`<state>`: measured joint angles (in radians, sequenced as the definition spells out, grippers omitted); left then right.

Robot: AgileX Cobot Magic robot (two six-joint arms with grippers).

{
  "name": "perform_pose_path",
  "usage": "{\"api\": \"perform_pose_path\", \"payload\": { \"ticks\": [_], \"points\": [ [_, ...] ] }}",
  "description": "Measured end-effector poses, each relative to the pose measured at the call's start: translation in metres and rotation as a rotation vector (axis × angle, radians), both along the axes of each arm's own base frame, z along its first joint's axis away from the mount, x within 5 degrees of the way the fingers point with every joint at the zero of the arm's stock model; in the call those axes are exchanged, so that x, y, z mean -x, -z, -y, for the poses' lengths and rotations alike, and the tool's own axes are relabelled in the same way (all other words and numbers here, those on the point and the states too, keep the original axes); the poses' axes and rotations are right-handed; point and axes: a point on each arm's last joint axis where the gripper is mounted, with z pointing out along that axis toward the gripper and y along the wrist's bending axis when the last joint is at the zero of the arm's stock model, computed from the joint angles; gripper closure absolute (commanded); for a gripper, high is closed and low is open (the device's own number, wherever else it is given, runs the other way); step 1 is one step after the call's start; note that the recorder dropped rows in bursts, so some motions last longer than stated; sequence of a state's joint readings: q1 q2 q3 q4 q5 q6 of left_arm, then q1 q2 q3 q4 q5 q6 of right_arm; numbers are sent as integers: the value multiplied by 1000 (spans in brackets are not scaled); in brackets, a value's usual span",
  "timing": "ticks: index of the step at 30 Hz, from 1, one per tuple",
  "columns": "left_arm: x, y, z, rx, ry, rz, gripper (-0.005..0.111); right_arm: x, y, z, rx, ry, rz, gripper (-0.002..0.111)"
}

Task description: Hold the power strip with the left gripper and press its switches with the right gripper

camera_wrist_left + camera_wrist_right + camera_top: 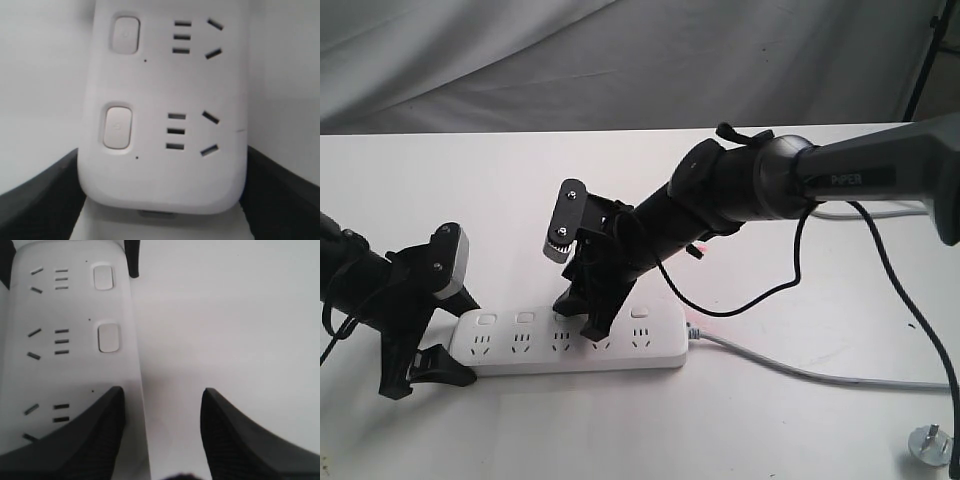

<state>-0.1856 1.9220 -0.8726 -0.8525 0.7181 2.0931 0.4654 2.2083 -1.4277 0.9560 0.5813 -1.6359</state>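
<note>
Exterior view: one long flat white plastic power strip (570, 348) lies on the white surface (440, 180), and its grey cord (800, 370) goes off to the right. The small black left tool (463, 340) is clamped on its left end. The large black right tool (582, 312) stands over the middle, and three small white square switches (525, 317) show.

Left wrist view: two fingers (40, 200) press the strip's sides. Two switches and two sockets (192, 132) are seen.

Right wrist view: the right tool is spread apart, one finger over the strip and one over the surface beside it.

Blk arms (740, 185), PIPER lettering (847, 179), grey 2-screw plate (565, 215), white wrist block (455, 262).
</note>
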Motion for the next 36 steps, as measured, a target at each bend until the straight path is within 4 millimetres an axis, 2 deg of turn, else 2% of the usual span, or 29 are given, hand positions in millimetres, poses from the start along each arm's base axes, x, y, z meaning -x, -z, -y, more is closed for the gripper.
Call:
{"api": "perform_pose_path", "payload": {
  "ticks": [12,19,27,36],
  "points": [
    [0,0,0,0,0,0,40,0,4,-2,-12,2,-27,63],
    [0,0,0,0,0,0,40,1,-11,-1,-12,-26,10,63],
    [0,0,0,0,0,0,40,5,-45,8,-22,-76,45,63],
    [0,0,0,0,0,0,40,0,-44,27,5,-40,20,63]
  ]
}}
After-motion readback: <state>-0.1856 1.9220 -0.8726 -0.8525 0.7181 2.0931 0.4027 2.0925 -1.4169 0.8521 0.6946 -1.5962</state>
